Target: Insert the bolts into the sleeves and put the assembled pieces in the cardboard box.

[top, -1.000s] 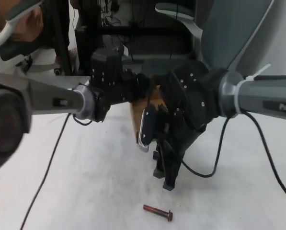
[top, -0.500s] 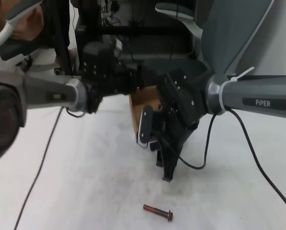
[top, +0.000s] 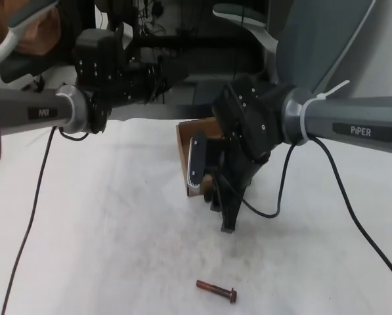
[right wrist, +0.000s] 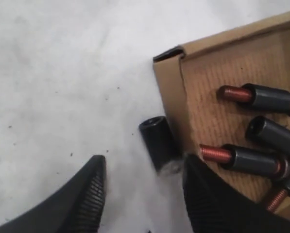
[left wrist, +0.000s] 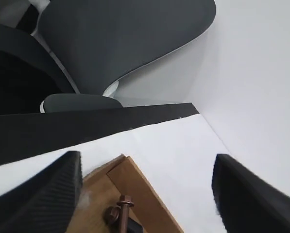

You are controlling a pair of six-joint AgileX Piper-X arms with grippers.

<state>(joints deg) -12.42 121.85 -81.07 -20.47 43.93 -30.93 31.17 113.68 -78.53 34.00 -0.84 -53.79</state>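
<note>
High view: a copper-coloured hex-head bolt [top: 216, 291] lies on the white counter [top: 117, 249], its long axis sideways and its head to the right, well apart from the brown cardboard box [top: 184, 147].

Left wrist view: the left fingers [left wrist: 42, 194] are spread wide.

Right wrist view: the right fingers [right wrist: 86, 199] stand wide. A short black cylindrical sleeve [right wrist: 157, 140] lies just beside the box's outer wall, its axis along that wall.

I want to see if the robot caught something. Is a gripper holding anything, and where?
Nothing is held. The left gripper and the right gripper are both open. A black sleeve lies loose on the bench beside the cardboard box.
</note>
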